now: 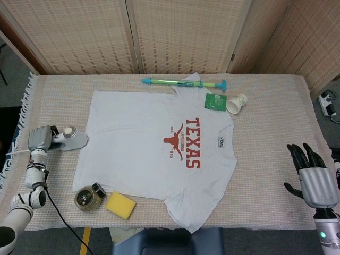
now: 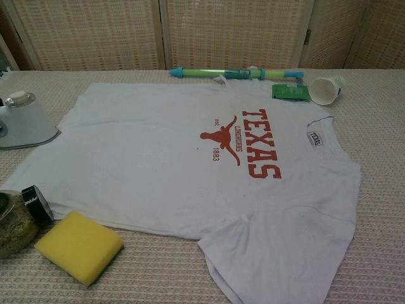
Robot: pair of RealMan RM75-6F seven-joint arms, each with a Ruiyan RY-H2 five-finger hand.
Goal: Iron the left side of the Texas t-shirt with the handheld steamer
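The white Texas t-shirt (image 1: 149, 149) lies flat on the woven tablecloth, collar toward the right, and fills most of the chest view (image 2: 177, 152). The white handheld steamer (image 1: 73, 139) stands on the cloth just off the shirt's left edge, also at the far left of the chest view (image 2: 24, 121). My left hand (image 1: 40, 138) is at the steamer's handle with its fingers folded around it. My right hand (image 1: 313, 180) hovers near the table's right front corner, fingers spread and holding nothing, far from the shirt. Neither hand shows in the chest view.
A green and blue tube (image 1: 183, 82) lies behind the shirt, with a green packet (image 1: 215, 101) and a tipped paper cup (image 1: 237, 102) beside it. A yellow sponge (image 1: 120, 205) and a round jar (image 1: 87, 197) sit at the front left. Wicker screens stand behind.
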